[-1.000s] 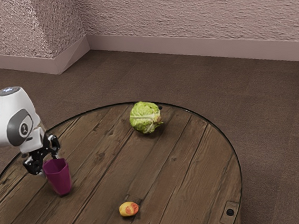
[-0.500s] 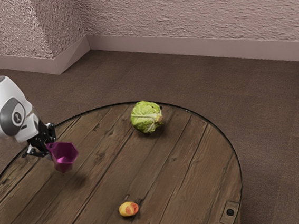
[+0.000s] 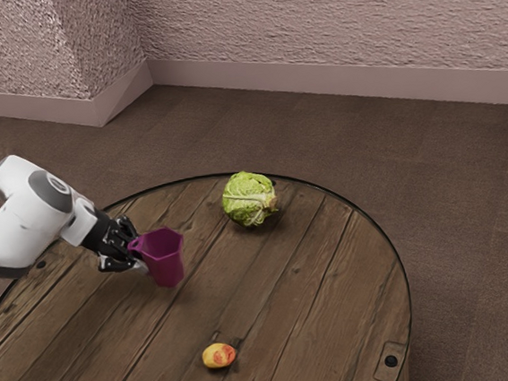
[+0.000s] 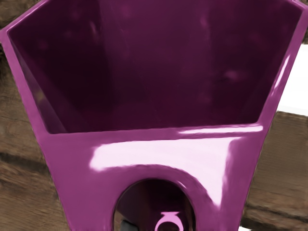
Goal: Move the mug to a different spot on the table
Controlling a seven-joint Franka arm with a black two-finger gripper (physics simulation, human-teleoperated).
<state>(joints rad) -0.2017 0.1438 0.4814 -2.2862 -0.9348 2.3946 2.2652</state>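
In the exterior view, our gripper (image 3: 132, 253) is gripping the handle of the mug (image 3: 162, 256), now lifted off the table (image 3: 320, 310) and carried forward: relocation is progressing. The cabbage (image 3: 249, 198) is lying well ahead of the gripper and the apple (image 3: 219, 355) well aside, neither obstructing. In the wrist view, the mug (image 4: 159, 159) is directly in front of the gripper.

The white arm (image 3: 31, 216) is reaching in from the exterior view's left edge, its forearm slanting down toward the centre. The black gripper (image 3: 132, 252) is pointing almost sideways, its fingers clamping the mug (image 3: 163, 256) above the tabletop.
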